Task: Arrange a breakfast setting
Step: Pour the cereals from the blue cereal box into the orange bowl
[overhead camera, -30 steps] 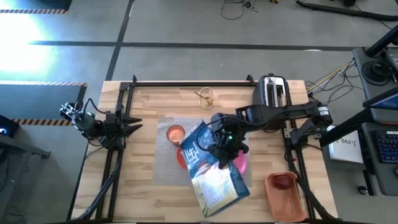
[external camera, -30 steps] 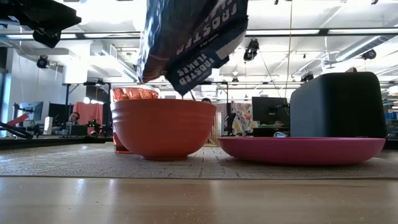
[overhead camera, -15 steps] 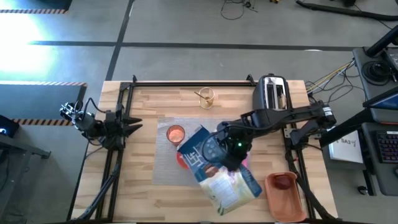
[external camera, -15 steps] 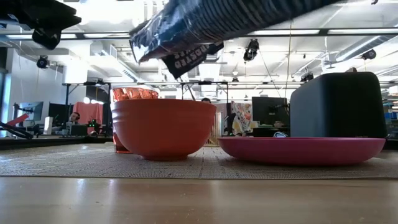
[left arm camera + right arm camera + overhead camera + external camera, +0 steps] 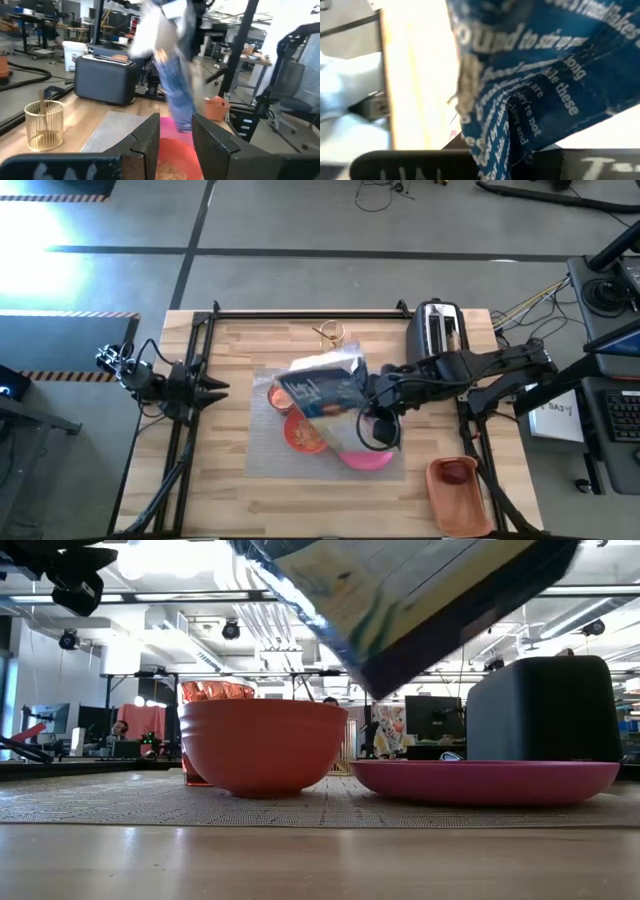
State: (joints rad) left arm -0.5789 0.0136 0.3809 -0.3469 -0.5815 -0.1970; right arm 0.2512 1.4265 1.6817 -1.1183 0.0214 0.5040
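bowl: orange bowl (image 5: pixel 263 745) on grey placemat (image 5: pixel 262 452), cereal inside
plate: pink plate (image 5: pixel 485 780) just beside it
bag: blue cereal bag (image 5: pixel 322 390) is still tipped over the bowl
right gripper (image 5: pixel 372 395): fingers clamped on the bag
left gripper (image 5: pixel 205 388): parked at table's edge, fingers partly apart, empty

Overhead: right gripper (image 5: pixel 368 402) clamps a blue cereal bag (image 5: pixel 322 388), bag stretching away from its fingers, above orange bowl (image 5: pixel 303 433) w/ cereal. Pink plate (image 5: pixel 367 457) lies below the fingers, on grey placemat (image 5: pixel 262 448).
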